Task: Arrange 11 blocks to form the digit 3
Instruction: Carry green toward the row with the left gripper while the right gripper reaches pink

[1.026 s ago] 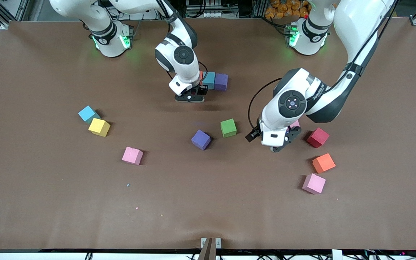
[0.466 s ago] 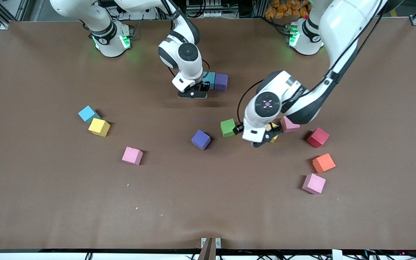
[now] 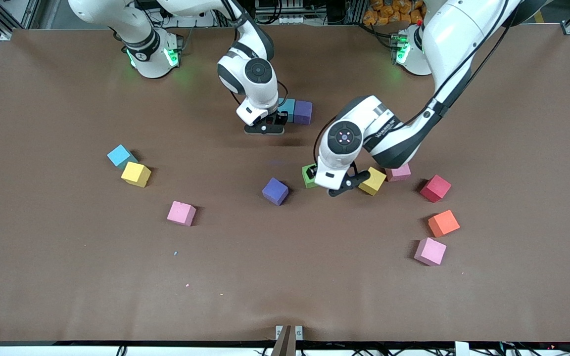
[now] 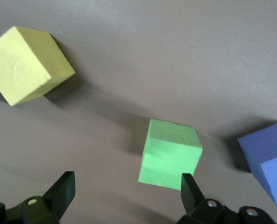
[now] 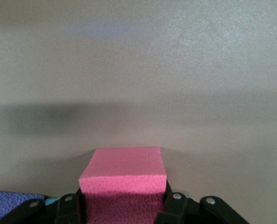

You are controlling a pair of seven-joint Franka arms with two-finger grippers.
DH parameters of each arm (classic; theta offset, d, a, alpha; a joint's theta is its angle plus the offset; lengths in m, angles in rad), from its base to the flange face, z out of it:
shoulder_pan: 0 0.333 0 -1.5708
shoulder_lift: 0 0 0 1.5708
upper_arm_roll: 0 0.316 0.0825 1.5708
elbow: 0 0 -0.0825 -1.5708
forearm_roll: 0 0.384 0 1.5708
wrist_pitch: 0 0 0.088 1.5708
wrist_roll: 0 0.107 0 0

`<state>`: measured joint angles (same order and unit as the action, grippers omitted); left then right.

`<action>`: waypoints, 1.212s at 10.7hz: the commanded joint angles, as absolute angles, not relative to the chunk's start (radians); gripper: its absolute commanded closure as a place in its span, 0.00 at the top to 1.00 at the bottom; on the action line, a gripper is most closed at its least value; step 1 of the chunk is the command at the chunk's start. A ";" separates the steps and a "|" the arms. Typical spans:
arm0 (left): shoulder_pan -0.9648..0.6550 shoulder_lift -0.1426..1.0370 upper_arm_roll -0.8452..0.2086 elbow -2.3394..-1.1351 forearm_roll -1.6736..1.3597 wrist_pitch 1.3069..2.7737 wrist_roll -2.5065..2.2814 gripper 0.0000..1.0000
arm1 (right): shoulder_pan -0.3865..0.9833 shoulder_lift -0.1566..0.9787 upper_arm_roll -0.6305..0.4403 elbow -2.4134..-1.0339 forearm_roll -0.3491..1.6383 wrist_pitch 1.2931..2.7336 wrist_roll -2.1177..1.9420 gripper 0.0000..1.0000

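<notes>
Right claw [image 3: 264, 129] grips one pink block [image 5: 123, 179]; left claw [image 3: 332, 184] spread wide over one green block [image 4: 169, 153]; two yellow blocks [image 3: 135, 174].

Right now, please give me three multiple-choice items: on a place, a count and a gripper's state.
1. Which block lies nearest the front camera? A orange, B green, C pink.
2. How many yellow blocks show? A two, B one, C four.
3. The right gripper is: A open, B shut on a block, C shut on nothing.
Answers: 1 C, the nearest pink block lies lowest in the front view; 2 A, one yellow block toward the right arm's end, a second yellow block by the left gripper; 3 B, it clamps the held pink block.
</notes>
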<state>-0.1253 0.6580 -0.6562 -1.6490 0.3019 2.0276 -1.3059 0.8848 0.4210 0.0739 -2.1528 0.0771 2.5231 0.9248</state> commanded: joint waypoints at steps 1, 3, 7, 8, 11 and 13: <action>-0.153 0.692 -0.657 -1.631 0.336 2.075 -1.295 1.00 | 0.902 0.443 0.067 -2.158 0.089 2.551 0.937 0.16; -0.164 0.719 -0.655 -1.631 0.371 2.088 -1.296 1.00 | 0.902 0.440 0.067 -2.161 0.089 2.554 0.937 0.52; -0.166 0.755 -0.655 -1.629 0.371 2.118 -1.310 1.00 | 0.897 0.398 0.064 -2.157 0.089 2.540 0.937 1.00; -0.166 0.758 -0.653 -1.631 0.373 2.141 -1.310 1.00 | 0.891 0.376 0.061 -2.157 0.089 2.531 0.936 1.00; -0.172 0.778 -0.653 -1.631 0.377 2.177 -1.305 1.00 | 0.865 0.299 0.038 -2.148 0.074 2.472 0.924 1.00; -0.173 0.793 -0.644 -1.631 0.397 2.192 -1.296 1.00 | 0.830 0.295 0.002 -2.119 0.071 2.453 0.898 1.00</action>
